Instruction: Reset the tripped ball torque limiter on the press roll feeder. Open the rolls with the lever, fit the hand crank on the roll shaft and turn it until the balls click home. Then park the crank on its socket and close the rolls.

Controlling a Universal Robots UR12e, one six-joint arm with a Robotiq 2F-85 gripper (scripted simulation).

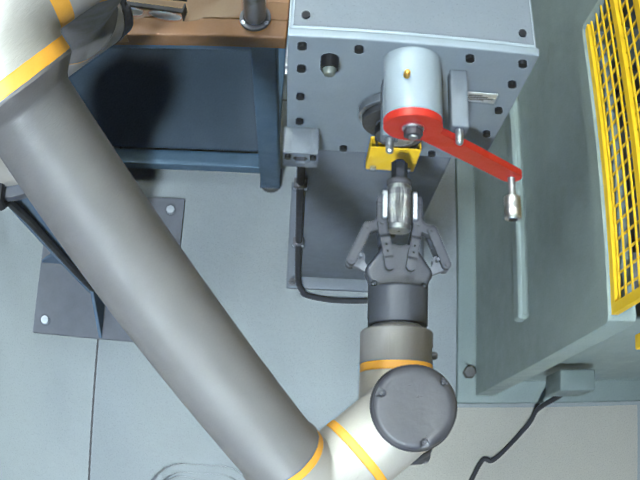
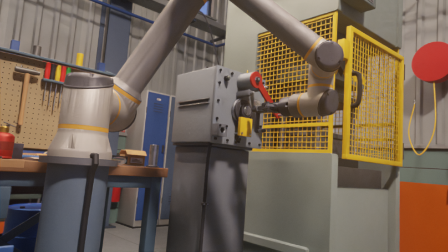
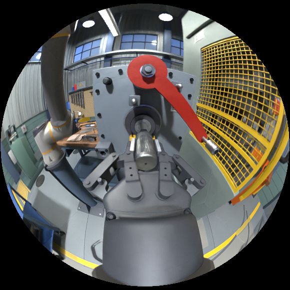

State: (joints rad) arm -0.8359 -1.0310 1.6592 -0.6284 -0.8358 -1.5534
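Note:
My gripper point(image 1: 398, 205) point(image 3: 144, 148) point(image 2: 261, 108) stands just off the side face of the grey roll feeder point(image 2: 206, 106), clamped around the knurled steel handle of the hand crank point(image 1: 398, 204) point(image 3: 145, 154), which points at the roll shaft point(image 3: 142, 125) with the feeder's yellow block point(image 1: 393, 155) point(image 2: 244, 126) close under the shaft. The red lever point(image 1: 455, 147) point(image 3: 173, 98) point(image 2: 261, 89) pivots above the shaft. Its arm slants down to the right and ends in a steel knob point(image 1: 512, 205) point(image 3: 211, 146).
A yellow mesh guard point(image 2: 328, 91) point(image 1: 615, 155) stands right of the feeder, close to the lever's knob. A black cable point(image 1: 310, 248) runs down the pedestal left of my wrist. The wooden workbench point(image 2: 131, 169) lies left of the feeder.

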